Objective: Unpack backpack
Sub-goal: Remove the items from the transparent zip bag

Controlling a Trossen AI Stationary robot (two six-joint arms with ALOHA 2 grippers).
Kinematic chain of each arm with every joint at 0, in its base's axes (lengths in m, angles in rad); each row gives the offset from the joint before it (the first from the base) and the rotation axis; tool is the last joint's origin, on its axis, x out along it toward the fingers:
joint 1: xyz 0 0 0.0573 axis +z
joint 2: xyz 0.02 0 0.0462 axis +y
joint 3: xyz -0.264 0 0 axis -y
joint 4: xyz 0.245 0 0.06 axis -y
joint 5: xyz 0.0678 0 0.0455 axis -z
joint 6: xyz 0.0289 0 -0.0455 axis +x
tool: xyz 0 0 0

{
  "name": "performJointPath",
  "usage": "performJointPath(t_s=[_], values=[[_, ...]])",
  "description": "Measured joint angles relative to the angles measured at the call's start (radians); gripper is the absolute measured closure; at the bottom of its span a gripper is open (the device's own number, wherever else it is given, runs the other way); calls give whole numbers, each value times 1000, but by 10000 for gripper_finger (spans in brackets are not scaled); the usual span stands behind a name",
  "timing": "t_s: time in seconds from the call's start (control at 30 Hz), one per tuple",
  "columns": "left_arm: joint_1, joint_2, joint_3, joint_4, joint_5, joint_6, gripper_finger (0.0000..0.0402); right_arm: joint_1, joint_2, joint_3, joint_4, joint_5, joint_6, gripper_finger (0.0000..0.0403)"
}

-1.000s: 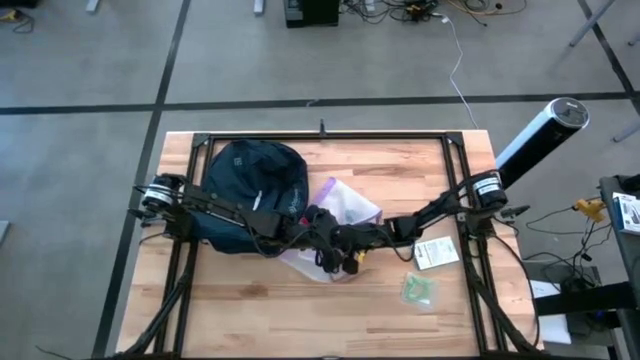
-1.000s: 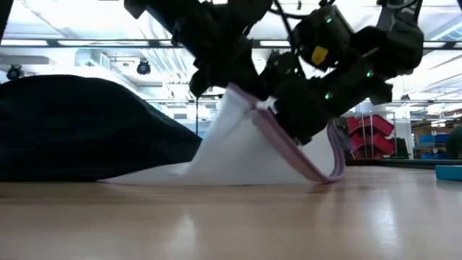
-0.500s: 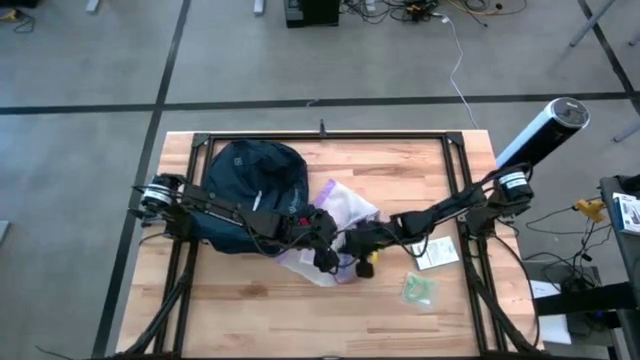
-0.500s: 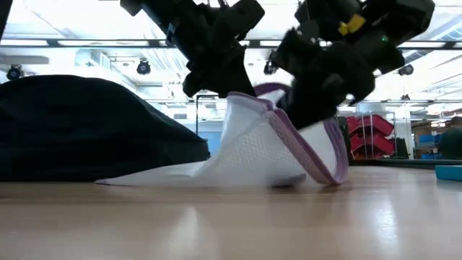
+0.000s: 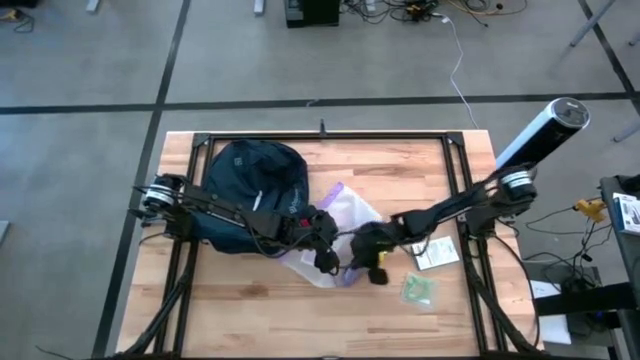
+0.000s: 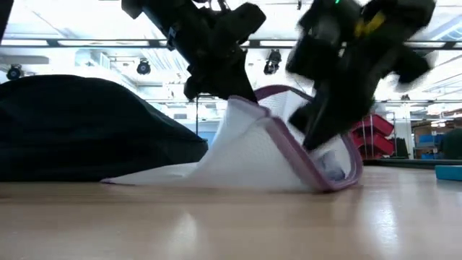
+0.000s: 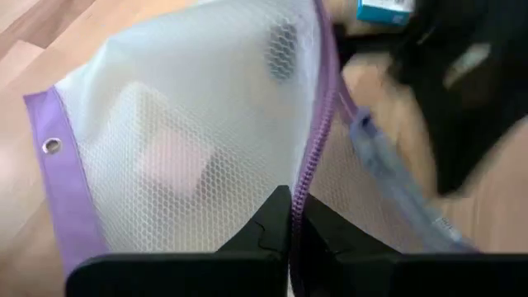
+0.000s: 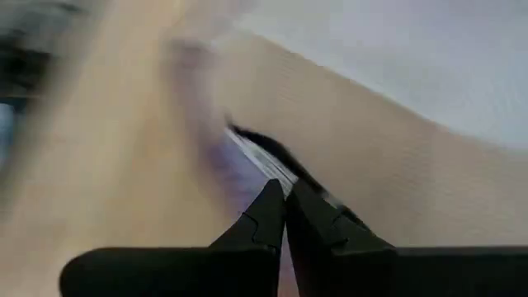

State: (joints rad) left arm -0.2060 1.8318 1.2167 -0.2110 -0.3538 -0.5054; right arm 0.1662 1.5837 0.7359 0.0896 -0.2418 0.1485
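Note:
The dark navy backpack lies on its side at the table's far left; it is the dark mound in the low view. Beside it lies a clear mesh zip pouch with purple edges, its flat side on the table. My left gripper is shut on the pouch's raised zip edge. My right gripper is shut just to the pouch's near right, at its zip line. The zip edge stands open in a purple loop. My left gripper pinches the pouch's purple zip edge between its two fingers, coming from above and slanting down. That edge is lifted into a peak while the pouch's lower part stays on the table. My right gripper is shut on a thin dark strip at the zip line, slanting down from the right. Blur hides which part it is.
A white card and a small green packet lie at the table's near right. A blue thing sits at the far right in the low view. Black frame rails run round the table.
My right gripper has drawn away from the left one toward the table's right and near edge, staying shut. The pouch's purple zip edge has spread from a partly open loop into a wider one. My left gripper has kept its hold and place.

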Motion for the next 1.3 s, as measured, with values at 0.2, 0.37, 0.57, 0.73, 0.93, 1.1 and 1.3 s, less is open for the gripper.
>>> performJointPath(t_s=[0.2, 0.37, 0.57, 0.73, 0.93, 1.1, 1.3], values=[[0, 28, 0, 81, -5, 34, 402, 0, -107, -2, -51, 153, -43, 403], [0, 28, -2, 88, -5, 43, 402, 5, -42, -4, -53, 240, -53, 403], [0, 28, -2, 77, -13, 52, 402, 12, 46, 1, -111, 138, -15, 403], [0, 32, -2, 78, -30, 52, 402, 19, -43, 40, -267, -149, 34, 403], [0, 33, -2, 81, -32, 81, 402, 24, -134, 41, -274, 101, 16, 403], [0, 33, 6, 80, -32, 93, 402, 23, -130, 41, -259, 277, 20, 403], [0, 16, 41, 86, -31, 135, 402, 24, -128, 41, -278, 487, 43, 403]])
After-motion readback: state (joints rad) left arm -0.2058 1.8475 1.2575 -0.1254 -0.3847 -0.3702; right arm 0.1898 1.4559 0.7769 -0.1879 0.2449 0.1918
